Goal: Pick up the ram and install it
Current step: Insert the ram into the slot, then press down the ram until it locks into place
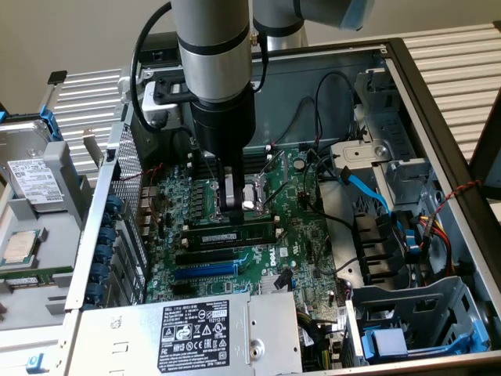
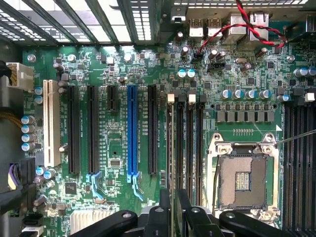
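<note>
The ram (image 1: 231, 236) is a green stick with a white label strip. It stands upright in a black memory slot on the motherboard (image 1: 305, 235), beside the CPU socket (image 1: 254, 196). In the wrist view the ram (image 2: 171, 143) appears edge-on as a thin strip in the slot nearest the expansion slots. My gripper (image 1: 233, 207) hangs straight over it, a little above its top edge, not touching it. The fingers (image 2: 165, 207) are drawn close together with only a slim gap and nothing between them; the gripper (image 2: 173, 195) is in line with the stick.
Empty black memory slots (image 2: 191, 143) run beside the ram, and the blue expansion slot (image 2: 132, 131) lies further over. The power supply (image 1: 188, 333), drive cage (image 1: 415, 313) and blue cable (image 1: 368, 192) crowd the case. A hard drive (image 1: 31, 180) lies outside it.
</note>
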`<state>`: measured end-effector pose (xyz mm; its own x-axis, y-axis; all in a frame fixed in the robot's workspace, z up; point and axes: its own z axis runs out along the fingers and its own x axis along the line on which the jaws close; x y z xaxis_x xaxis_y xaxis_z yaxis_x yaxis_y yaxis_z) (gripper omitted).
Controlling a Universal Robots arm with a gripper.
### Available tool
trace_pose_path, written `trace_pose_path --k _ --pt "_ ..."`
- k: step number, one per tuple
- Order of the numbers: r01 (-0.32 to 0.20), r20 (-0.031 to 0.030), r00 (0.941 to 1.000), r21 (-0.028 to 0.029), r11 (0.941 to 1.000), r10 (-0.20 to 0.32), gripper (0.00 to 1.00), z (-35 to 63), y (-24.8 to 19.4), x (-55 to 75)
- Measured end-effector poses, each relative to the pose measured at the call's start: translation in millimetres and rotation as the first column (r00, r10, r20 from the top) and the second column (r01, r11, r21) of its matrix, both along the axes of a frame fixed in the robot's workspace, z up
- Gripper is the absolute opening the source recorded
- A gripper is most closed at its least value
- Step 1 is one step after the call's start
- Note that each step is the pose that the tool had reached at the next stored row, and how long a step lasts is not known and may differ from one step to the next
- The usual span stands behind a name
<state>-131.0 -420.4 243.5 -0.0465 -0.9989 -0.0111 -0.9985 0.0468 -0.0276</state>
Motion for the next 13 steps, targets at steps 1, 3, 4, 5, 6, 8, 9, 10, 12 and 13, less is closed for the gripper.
trace_pose_path --k 1,3,4,5,6,8,9,10,12,13 --pt "0.000 -0.0007 1.0000 -0.0001 1.0000 0.000 0.20 0.0 -0.1 -0.5" --pt "0.000 -0.0021 1.0000 -0.0002 1.0000 0.000 0.20 0.1 -0.1 -2.0" --pt "0.000 -0.0024 1.0000 -0.0002 1.0000 0.000 0.18 0.1 -0.1 -2.7" --pt "0.000 -0.0026 1.0000 -0.0002 1.0000 0.000 0.12 0.1 0.0 -3.0" --pt "0.000 -0.0027 1.0000 -0.0001 1.0000 0.000 0.10 0.0 0.0 -3.3" --pt "0.000 -0.0032 1.0000 -0.0001 1.0000 0.000 0.10 0.0 0.0 -3.3" --pt "0.000 -0.0048 1.0000 -0.0002 1.0000 0.000 0.10 0.1 -0.1 -3.4" --pt "0.000 -0.0057 1.0000 -0.0001 1.0000 0.000 0.10 0.1 -0.1 -3.4" --pt "0.000 -0.0058 1.0000 -0.0002 1.0000 0.000 0.10 0.1 -0.1 -3.4" --pt "0.000 -0.0057 1.0000 -0.0002 1.0000 0.000 0.10 0.1 -0.1 -3.3"
